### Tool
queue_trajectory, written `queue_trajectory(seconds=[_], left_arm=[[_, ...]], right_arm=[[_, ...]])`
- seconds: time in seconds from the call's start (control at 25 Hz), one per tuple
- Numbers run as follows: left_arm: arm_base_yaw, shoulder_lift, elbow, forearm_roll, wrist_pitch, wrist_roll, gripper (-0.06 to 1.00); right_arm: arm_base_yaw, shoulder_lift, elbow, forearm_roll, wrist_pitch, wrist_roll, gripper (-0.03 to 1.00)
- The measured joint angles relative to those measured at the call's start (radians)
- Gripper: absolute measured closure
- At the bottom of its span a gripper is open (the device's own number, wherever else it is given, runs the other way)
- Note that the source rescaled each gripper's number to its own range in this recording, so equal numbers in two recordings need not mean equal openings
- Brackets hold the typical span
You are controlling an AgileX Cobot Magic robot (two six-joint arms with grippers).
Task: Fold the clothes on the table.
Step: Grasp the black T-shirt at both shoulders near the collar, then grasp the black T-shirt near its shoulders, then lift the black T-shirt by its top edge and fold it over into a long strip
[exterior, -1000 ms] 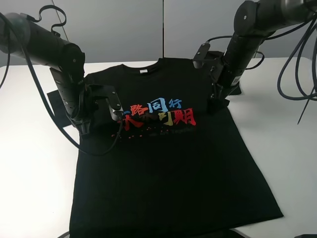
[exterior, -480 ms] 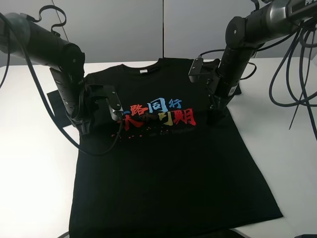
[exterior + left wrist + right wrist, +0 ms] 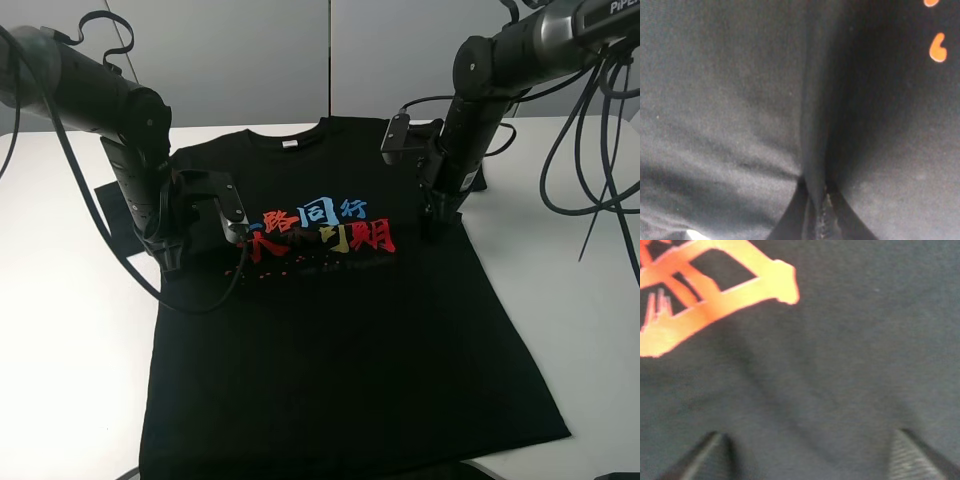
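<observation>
The black T-shirt point(image 3: 340, 330) lies flat, front up, on the white table point(image 3: 70, 340), with its coloured print point(image 3: 320, 230) mid-chest and a white neck label point(image 3: 290, 143) at the far edge. My left gripper point(image 3: 172, 258) presses down on the shirt's left side by the armpit. In the left wrist view it point(image 3: 816, 222) is shut on a pinched ridge of black fabric point(image 3: 812, 125). My right gripper point(image 3: 432, 225) is low over the shirt's right chest, beside the print. In the right wrist view it point(image 3: 810, 460) is open, its fingertips point(image 3: 710, 452) wide apart over the fabric point(image 3: 850, 340).
The left sleeve point(image 3: 112, 215) spreads onto the table. Black cables point(image 3: 600, 150) hang from the right arm at the right side. Grey wall panels point(image 3: 250, 60) stand behind the table. The shirt's hem point(image 3: 350, 462) reaches the table's near edge.
The right arm has come down a little, its gripper staying low over the shirt's right chest. The left arm and the shirt have not moved.
</observation>
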Motion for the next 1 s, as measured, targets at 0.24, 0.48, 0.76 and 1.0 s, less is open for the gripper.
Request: queue_trajectory(seconds=[0.24,0.48,0.76,1.0], left_arm=[[0.000,0.000,0.000,0.002,-0.002,0.000,0.94],[0.000,0.000,0.000,0.004,-0.004,0.000,0.94],[0.000,0.000,0.000,0.004,-0.004,-0.007,0.94],[0.000,-0.012,0.002,0.007,-0.022,-0.049,0.94]], right_arm=[[0.000,0.006,-0.004,-0.002,0.036,0.000,0.85],[0.002,0.007,-0.006,0.004,0.090,0.000,0.96],[0.073,-0.024,0.004,0.000,0.134,-0.002,0.97],[0.098,-0.109,0.005,-0.073,0.140,0.058,0.97]])
